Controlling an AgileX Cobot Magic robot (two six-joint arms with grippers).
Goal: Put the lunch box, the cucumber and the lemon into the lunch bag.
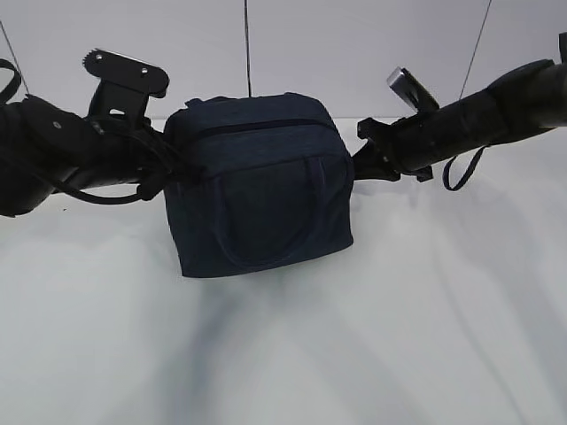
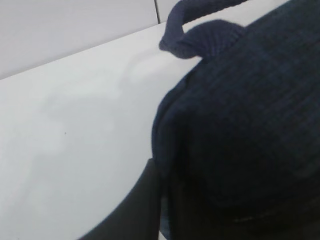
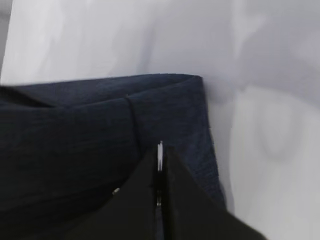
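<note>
**Both claws closed at the sides of the lunch bag**

The lunch bag (image 1: pixel 261 190) stood on the white tabletop (image 1: pixel 425 336), in the middle, with its zipper line closed across the top and one loop handle (image 1: pixel 266 212) lying flat on the front face. The left claw (image 1: pixel 164 173) was at the left side of the bag. In the left wrist view its fingers (image 2: pixel 135 210) were pressed against the navy fabric (image 2: pixel 250 125), closed tight, but I could not tell if any fabric was between them. The right claw (image 1: pixel 359 159) was at the right side of the bag. In the right wrist view its fingers (image 3: pixel 177 200) were closed together on a thin metal piece (image 3: pixel 160 157), just over the bag's edge.
</note>
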